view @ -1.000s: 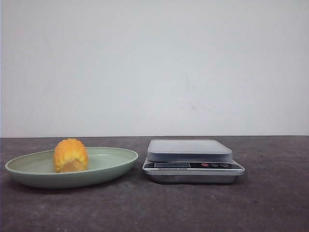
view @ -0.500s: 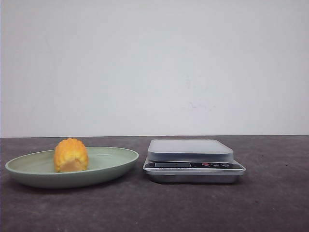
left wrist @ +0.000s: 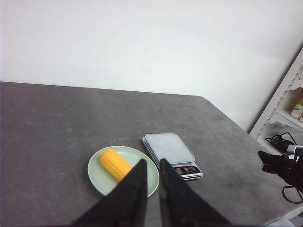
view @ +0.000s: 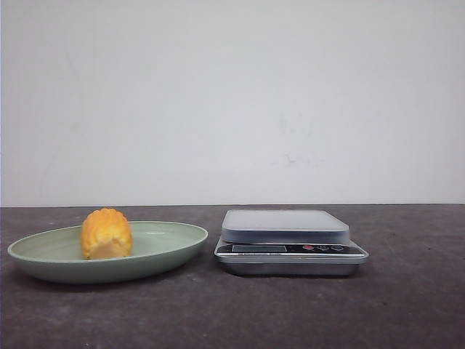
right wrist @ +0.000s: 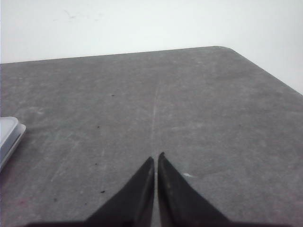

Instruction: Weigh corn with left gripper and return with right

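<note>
corn (view: 106,233) on green plate (view: 167,251) | kitchen scale (view: 290,240) readout illegible | left gripper (left wrist: 152,163) narrow gap | right gripper (right wrist: 155,158) nearly closed, empty

I'm seeing a matt, dark grey worktop (view: 407,305), faintly scuffed. The plate (view: 43,265) looks like smooth pale-green plastic. The scale (view: 290,251) has a shiny metal base under a matt grey top. The corn (view: 106,233) is bumpy, slightly glossy.
</note>
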Robot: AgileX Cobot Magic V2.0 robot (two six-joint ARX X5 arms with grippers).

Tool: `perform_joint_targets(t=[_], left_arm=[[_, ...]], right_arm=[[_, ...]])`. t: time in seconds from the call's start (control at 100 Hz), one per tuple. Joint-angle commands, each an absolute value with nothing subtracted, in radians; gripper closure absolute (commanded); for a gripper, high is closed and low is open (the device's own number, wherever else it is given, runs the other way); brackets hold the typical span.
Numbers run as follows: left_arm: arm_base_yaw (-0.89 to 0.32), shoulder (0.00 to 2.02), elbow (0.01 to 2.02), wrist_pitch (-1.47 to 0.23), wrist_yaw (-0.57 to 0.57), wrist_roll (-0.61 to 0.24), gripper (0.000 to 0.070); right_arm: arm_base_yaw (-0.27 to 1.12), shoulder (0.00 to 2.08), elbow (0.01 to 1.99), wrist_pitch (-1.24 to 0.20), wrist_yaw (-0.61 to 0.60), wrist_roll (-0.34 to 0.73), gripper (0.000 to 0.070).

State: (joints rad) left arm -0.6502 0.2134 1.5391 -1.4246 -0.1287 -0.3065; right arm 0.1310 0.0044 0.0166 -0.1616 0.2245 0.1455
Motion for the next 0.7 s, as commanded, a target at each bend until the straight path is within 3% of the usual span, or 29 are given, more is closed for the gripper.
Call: perform_joint_targets(t=[0.0, 0.69], left_arm=[[-0.656, 0.210, 1.559, -1.469, -0.131, -0.299, 0.0699], [-0.656, 0.210, 1.559, -1.469, -0.131, -0.299, 0.0699]], right_arm=[[0.135, 0.004, 0.014, -0.166, 0.217, 0.145, 0.0695], [0.135, 0.004, 0.014, -0.158, 0.213, 0.146, 0.0695]])
